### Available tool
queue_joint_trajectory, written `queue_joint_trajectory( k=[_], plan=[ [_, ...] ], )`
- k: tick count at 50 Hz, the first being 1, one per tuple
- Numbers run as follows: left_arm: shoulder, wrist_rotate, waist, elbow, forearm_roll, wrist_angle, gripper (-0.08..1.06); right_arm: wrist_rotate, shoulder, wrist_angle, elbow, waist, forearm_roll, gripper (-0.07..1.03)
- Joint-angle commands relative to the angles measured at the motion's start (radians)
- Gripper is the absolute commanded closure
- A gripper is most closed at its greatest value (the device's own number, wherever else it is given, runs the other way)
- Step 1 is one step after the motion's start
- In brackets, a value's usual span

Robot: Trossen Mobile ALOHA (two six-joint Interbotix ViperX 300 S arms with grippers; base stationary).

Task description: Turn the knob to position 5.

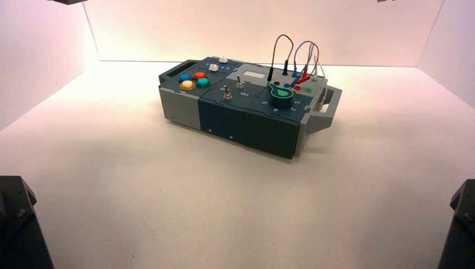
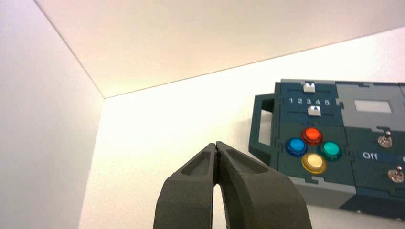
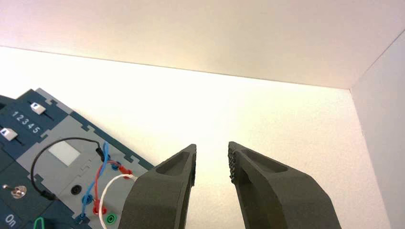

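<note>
High view shows the box (image 1: 224,106) on a pale tabletop (image 1: 168,207) between plain light walls (image 1: 224,28). The right gripper (image 3: 212,164) hangs open; the left gripper (image 2: 216,160) is closed.

Two white sliders (image 3: 37,108) flank the numerals 1 to 5 on the box (image 3: 52,157); black, blue, red and white wires (image 3: 64,139) arch near a metal toggle switch (image 3: 18,192).

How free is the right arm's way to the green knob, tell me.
Probably yes: the open right claw holds nothing, and the knob's near side looks clear; only the wires behind it could snag.
</note>
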Motion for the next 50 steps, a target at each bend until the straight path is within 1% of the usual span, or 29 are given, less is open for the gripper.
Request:
queue_joint_trajectory(
  k=[1, 18, 27, 30, 31, 34, 35, 37, 43, 46, 50],
  plan=[
    [-0.005, 0.002, 0.005, -0.029, 0.005, 0.003, 1.01, 0.002, -0.002, 0.000, -0.034, 0.000, 0.002, 0.58],
    [-0.009, 0.003, 0.005, -0.028, 0.005, 0.002, 1.01, 0.002, -0.012, 0.000, -0.032, 0.000, 0.002, 0.58],
    [-0.011, 0.005, 0.000, -0.029, 0.006, 0.003, 1.01, 0.000, -0.021, 0.026, -0.035, 0.000, 0.003, 0.58],
    [-0.011, 0.012, -0.008, -0.031, 0.006, 0.009, 1.01, 0.002, -0.021, 0.064, -0.049, 0.000, 0.003, 0.58],
    [-0.011, 0.017, -0.011, -0.032, 0.006, 0.011, 1.01, 0.000, -0.023, 0.097, -0.058, 0.000, 0.003, 0.58],
    [-0.012, 0.023, -0.020, -0.035, 0.006, 0.017, 1.01, 0.000, -0.028, 0.147, -0.078, 0.000, 0.003, 0.58],
    [-0.015, 0.028, -0.028, -0.040, 0.006, 0.025, 1.01, -0.002, -0.031, 0.178, -0.092, 0.000, 0.002, 0.58],
    [-0.018, 0.037, -0.037, -0.044, 0.008, 0.041, 1.01, -0.003, -0.035, 0.213, -0.106, 0.000, 0.002, 0.58],
    [-0.023, 0.066, -0.054, -0.069, 0.009, 0.104, 1.01, -0.006, -0.049, 0.295, -0.135, 0.009, 0.002, 0.58],
    [-0.023, 0.071, -0.060, -0.084, 0.009, 0.146, 1.01, -0.005, -0.055, 0.342, -0.153, 0.017, 0.002, 0.58],
    [-0.023, 0.072, -0.066, -0.097, 0.009, 0.175, 1.01, -0.006, -0.057, 0.394, -0.175, 0.025, 0.002, 0.58]
  ],
)
